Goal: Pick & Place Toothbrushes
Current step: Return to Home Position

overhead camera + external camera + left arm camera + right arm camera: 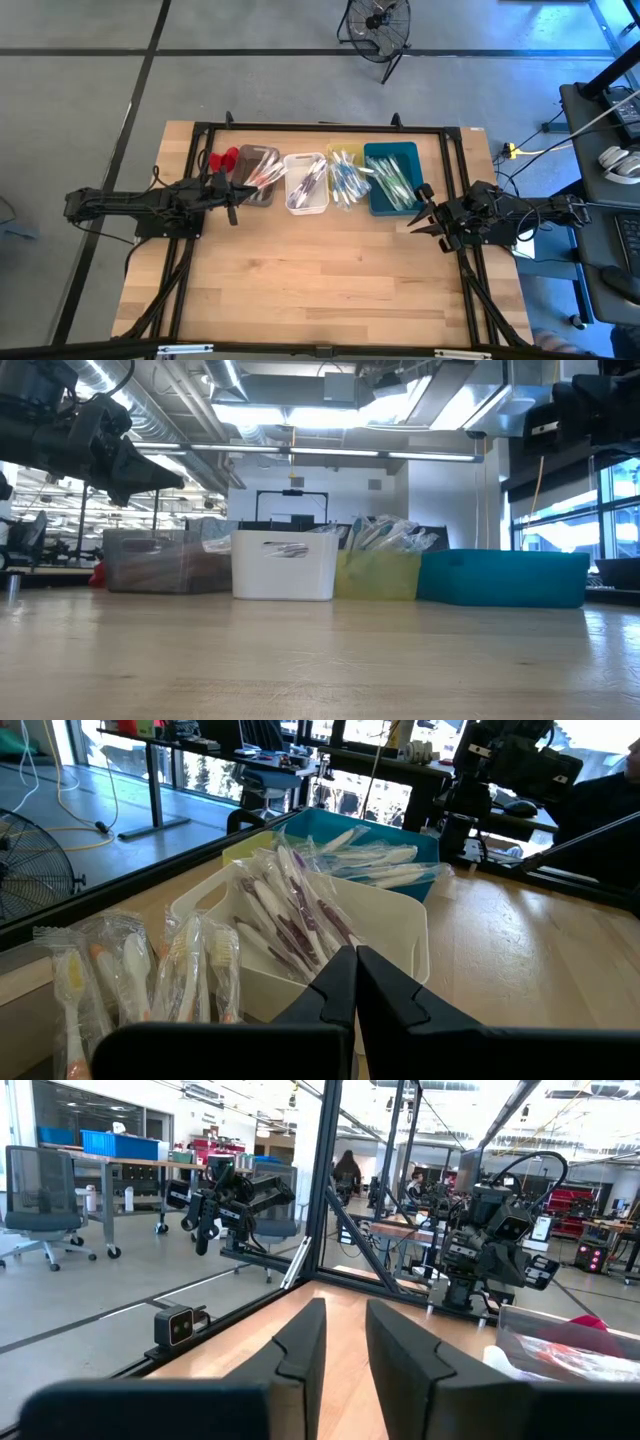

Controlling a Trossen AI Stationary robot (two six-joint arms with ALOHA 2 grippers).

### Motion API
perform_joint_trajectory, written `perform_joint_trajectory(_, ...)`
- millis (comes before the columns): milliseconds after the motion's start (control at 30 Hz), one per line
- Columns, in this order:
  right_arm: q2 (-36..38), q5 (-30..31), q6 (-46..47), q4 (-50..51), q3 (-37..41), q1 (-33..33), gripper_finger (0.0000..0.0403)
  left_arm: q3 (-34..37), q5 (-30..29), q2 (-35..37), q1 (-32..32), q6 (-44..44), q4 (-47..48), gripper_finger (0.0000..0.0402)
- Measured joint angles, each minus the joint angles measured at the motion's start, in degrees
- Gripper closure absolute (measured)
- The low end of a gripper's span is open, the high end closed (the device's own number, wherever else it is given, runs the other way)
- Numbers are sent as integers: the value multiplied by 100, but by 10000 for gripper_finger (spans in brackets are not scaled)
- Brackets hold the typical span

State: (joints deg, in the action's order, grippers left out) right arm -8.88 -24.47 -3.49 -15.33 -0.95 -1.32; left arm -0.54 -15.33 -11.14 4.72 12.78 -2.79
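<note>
The toothbrushes lie in the four bins along the bench's far edge, some poking above the rims. The left tool, fingers together and empty, hangs just beside the grey bin, so a low retreat could snag a wrapper. The right tool, fingers apart, could clip the nearby teal bin.
</note>
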Motion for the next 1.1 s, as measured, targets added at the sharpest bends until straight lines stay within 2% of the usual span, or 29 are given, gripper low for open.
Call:
perform_joint_trajectory(367,-2,0,0,1,0,0,329,0,-1,0,0,0,0,400)
perform_joint_trajectory(1100,-2,-2,0,2,0,0,283,0,-1,0,0,0,1,400)
